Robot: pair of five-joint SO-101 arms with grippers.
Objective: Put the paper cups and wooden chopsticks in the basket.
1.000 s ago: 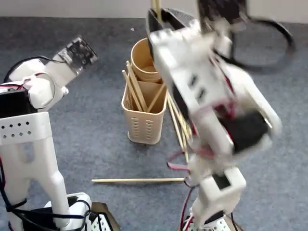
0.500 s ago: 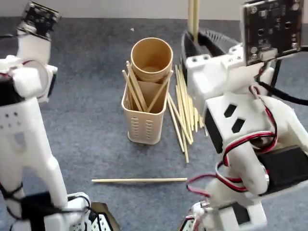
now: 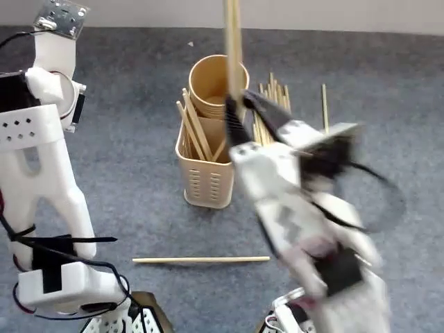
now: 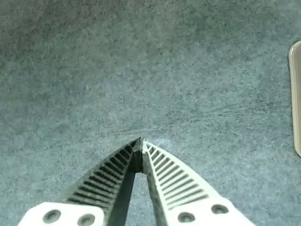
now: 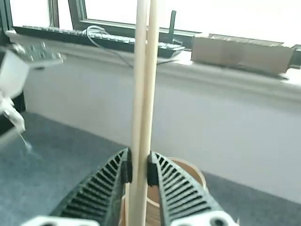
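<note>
A beige slotted basket (image 3: 205, 173) stands mid-table with a paper cup (image 3: 210, 87) and several wooden chopsticks (image 3: 193, 128) in it. My right gripper (image 3: 239, 114) is above the basket's right side, shut on two chopsticks (image 3: 233, 48) held upright. In the right wrist view the right gripper (image 5: 138, 167) clamps the pair of chopsticks (image 5: 143, 84), with the paper cup (image 5: 190, 167) just behind. My left gripper (image 4: 141, 142) is shut and empty over bare carpet, with the basket's edge (image 4: 296, 94) off to one side. The left arm (image 3: 41, 132) stands raised at the table's left.
A pile of loose chopsticks (image 3: 272, 104) lies on the carpet right of the basket. One stray stick (image 3: 324, 107) lies farther right. A single chopstick (image 3: 201, 260) lies crosswise near the front. A window sill with clutter (image 5: 235, 47) is behind.
The right arm has swung left and down from the right side, bringing the upright chopsticks over the basket. The left arm has stayed raised since half a second ago.
</note>
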